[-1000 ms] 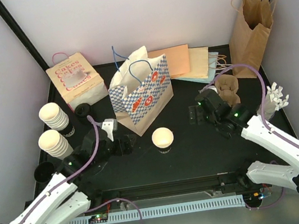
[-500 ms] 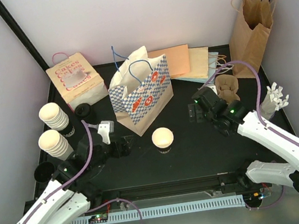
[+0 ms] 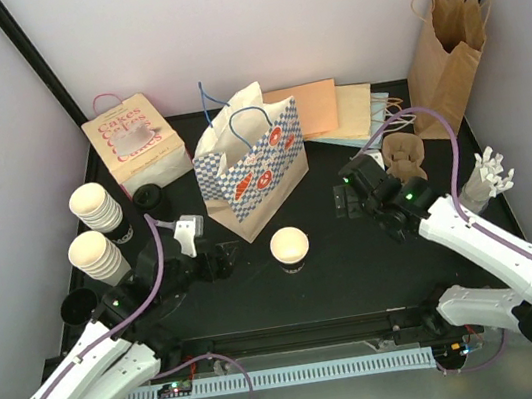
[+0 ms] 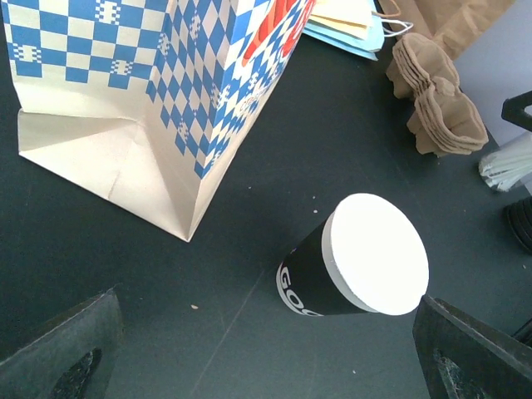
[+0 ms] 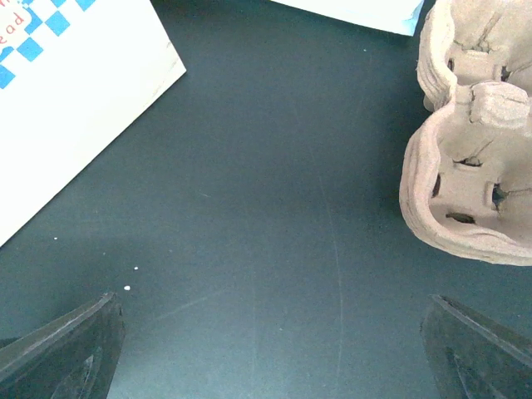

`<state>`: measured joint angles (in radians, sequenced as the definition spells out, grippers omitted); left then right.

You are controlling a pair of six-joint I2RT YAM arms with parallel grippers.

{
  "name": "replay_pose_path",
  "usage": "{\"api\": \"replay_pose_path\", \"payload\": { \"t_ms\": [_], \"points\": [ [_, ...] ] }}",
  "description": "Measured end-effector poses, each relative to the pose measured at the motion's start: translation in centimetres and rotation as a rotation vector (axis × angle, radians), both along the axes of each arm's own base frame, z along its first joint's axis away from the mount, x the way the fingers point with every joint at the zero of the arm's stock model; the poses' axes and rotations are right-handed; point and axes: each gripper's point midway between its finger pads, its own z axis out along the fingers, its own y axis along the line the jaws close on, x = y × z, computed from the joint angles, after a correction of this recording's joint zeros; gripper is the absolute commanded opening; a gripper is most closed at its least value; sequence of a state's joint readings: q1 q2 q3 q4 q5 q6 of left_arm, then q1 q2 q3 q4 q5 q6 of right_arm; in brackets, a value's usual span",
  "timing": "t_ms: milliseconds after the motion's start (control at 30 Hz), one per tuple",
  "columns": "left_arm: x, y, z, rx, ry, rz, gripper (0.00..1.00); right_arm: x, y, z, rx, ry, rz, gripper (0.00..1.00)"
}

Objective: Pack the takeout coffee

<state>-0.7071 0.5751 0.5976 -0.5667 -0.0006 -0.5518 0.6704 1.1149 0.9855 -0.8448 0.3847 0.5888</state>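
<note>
— Fingers on both arms: how do they stand?
— Spread wide, each pair, and holding nothing. The left fingers (image 4: 62, 353) frame a lone cup (image 4: 366, 266) that stands upright on the desk (image 4: 249, 208). It is ahead of them, nearer the right-hand finger and near the corner of the checked bag (image 4: 125, 91). The right fingers (image 5: 62, 345) hang over bare desk, with the cardboard tray (image 5: 470, 158) off to one side rather than between them.
— So which step is in hand?
— It looks like the reach for the cup, and nothing seems packed yet. The cup wears no black lid. The black lids (image 3: 149, 196) lie by the stacked cups (image 3: 95, 206) at the left edge, well apart from it.
— And the next move?
— Probably the left arm must go forward and centre the cup between its fingers. Then it should close gently on the dark sleeve, since thin paper would likely buckle. The right arm would need to shift sideways to reach the tray. Whether the cup goes to the tray or the bag first cannot be told.
</note>
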Motion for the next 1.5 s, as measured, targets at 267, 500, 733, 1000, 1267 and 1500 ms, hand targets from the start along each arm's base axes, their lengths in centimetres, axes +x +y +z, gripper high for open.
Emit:
{"api": "replay_pose_path", "payload": {
  "t_ms": [267, 500, 733, 1000, 1267, 1500],
  "points": [
    [0.1, 0.0, 0.3, -0.011, -0.014, 0.005, 0.99, 0.3, -0.1, 0.4, -0.004, -0.013, -0.008, 1.00],
    [0.2, -0.4, -0.3, -0.029, -0.015, -0.005, 0.99, 0.1, -0.5, 0.3, -0.017, -0.008, -0.021, 1.00],
    [-0.6, -1.4, -1.6, -0.063, 0.004, -0.072, 0.99, 0.3, -0.7, 0.4, -0.037, -0.019, -0.023, 1.00],
    [-1.4, -1.5, -3.1, -0.090, 0.025, -0.090, 0.99, 0.7, -2.8, 0.7, -0.011, -0.011, -0.091, 1.00],
    [-1.3, -1.6, -3.7, -0.095, 0.022, -0.090, 0.99, 1.7, -10.5, 1.5, 0.032, 0.004, -0.353, 1.00],
    [-1.3, -1.9, -3.7, -0.094, 0.024, -0.101, 0.99, 1.6, -13.8, 2.9, 0.057, 0.000, -0.464, 1.00]
  ]
}}
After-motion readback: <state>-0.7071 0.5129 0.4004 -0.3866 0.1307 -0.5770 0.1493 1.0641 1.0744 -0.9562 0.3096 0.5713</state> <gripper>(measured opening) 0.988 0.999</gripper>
